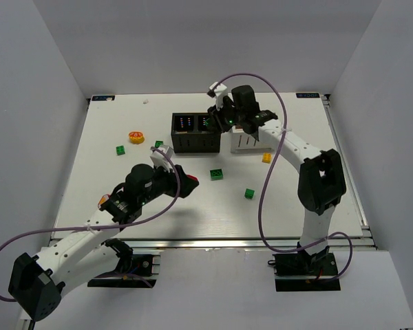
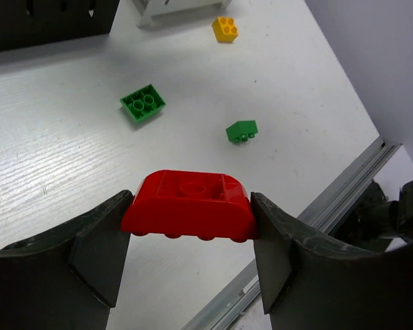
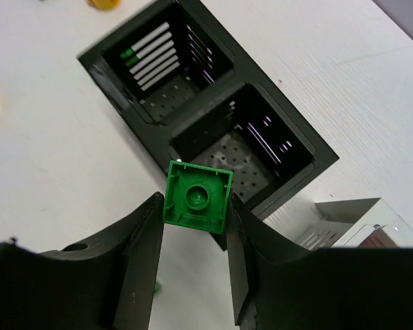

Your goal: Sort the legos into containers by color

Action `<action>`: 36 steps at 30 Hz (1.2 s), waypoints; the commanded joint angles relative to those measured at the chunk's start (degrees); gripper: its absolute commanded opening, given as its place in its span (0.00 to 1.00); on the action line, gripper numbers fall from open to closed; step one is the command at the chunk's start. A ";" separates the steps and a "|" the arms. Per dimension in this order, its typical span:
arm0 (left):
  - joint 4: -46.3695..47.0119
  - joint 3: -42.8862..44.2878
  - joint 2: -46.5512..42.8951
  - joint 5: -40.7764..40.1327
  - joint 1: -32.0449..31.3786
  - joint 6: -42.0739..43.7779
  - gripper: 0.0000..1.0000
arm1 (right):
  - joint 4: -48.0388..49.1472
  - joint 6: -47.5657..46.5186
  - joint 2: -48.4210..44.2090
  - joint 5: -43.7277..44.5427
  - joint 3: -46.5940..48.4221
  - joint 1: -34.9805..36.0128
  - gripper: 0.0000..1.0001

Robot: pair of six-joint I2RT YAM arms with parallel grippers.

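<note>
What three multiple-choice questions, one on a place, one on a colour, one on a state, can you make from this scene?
1. The brick in the right gripper is: A above the black container; B resting inside it; C far from it.
2. The brick in the left gripper is: A yellow; B green; C red.
3. The right gripper is: A open, empty; B shut on a brick; C hidden.
Answers: A, it hangs over the container's rim; C, a red rounded brick sits in its grip; B, it clamps the green brick by its sides.
</note>
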 commanded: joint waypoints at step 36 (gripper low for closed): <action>2.13 28.66 25.72 6.28 -0.06 -7.87 0.24 | -0.05 -3.99 -9.65 -26.56 0.80 -17.91 0.01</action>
